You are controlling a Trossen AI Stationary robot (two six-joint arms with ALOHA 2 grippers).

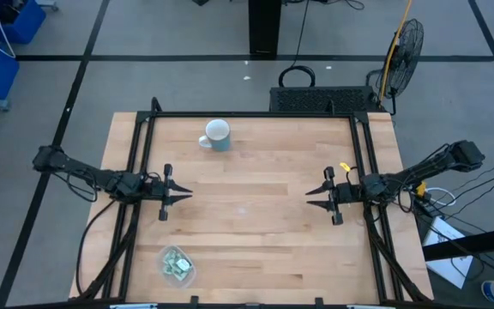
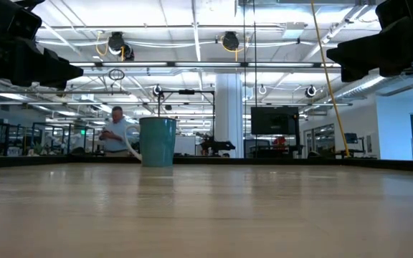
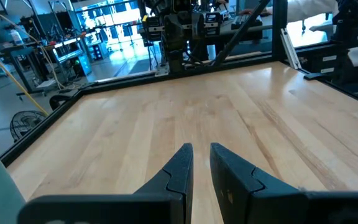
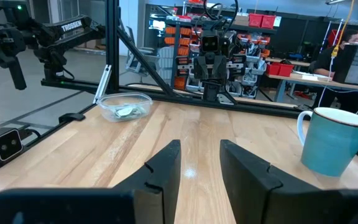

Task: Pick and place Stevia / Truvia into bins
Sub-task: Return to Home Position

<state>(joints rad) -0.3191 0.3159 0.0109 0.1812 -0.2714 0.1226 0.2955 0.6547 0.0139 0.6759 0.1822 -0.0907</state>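
Paper-light and floppy, likely slippery: lying heaped as packets (image 1: 176, 264) inside the bin (image 1: 191, 276) on the left arm's side. Probably pinching gently across an edge. Hovering well apart as left gripper (image 1: 184, 195) and right gripper (image 1: 310, 196), fingers narrowly parted, holding nothing.

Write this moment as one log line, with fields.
packets: inside clear bowl | mug: upright, apart from bowl | left tool: open, empty, left side | right tool: open, empty, right side
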